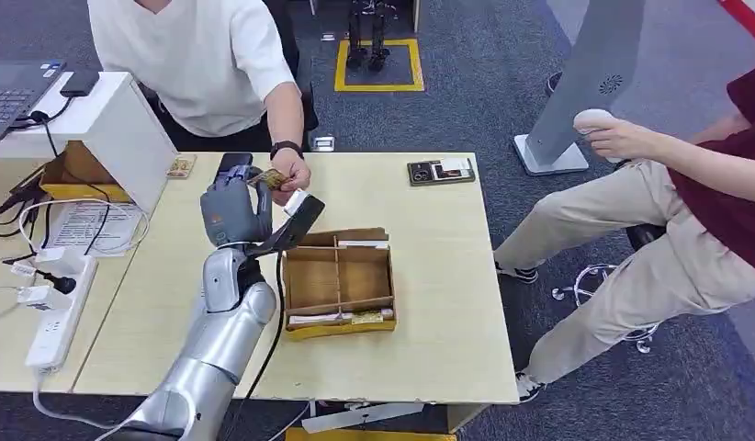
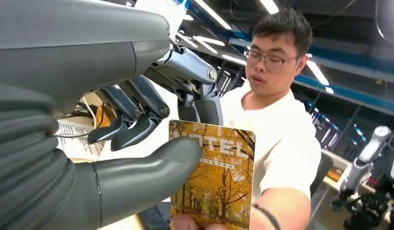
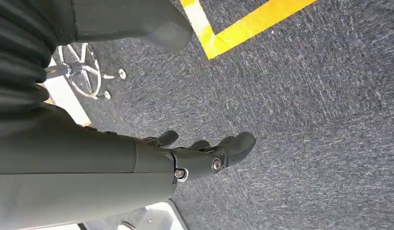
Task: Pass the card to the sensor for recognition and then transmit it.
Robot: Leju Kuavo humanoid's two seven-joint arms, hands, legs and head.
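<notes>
My left hand [image 1: 234,209] is raised over the back of the table [image 1: 429,312], next to the hand [image 1: 293,173] of a person in a white shirt. A yellow hotel card [image 1: 271,178] with autumn trees on it [image 2: 219,177] sits between us. My thumb [image 2: 152,163] presses on its face and a finger stands behind its upper edge, while the person's fingers [image 2: 185,223] hold the opposite edge. The dark slanted camera mount of my left wrist is just right of my hand. My right hand [image 3: 204,153] hangs over grey carpet, its fingers loosely apart and holding nothing.
A wooden compartment box [image 1: 337,280] with a few cards stands mid-table. A flat black device [image 1: 440,171] lies at the far right edge. Power strips and cables [image 1: 52,294] lie at the left. A seated person [image 1: 668,211] is at the right, holding a white object.
</notes>
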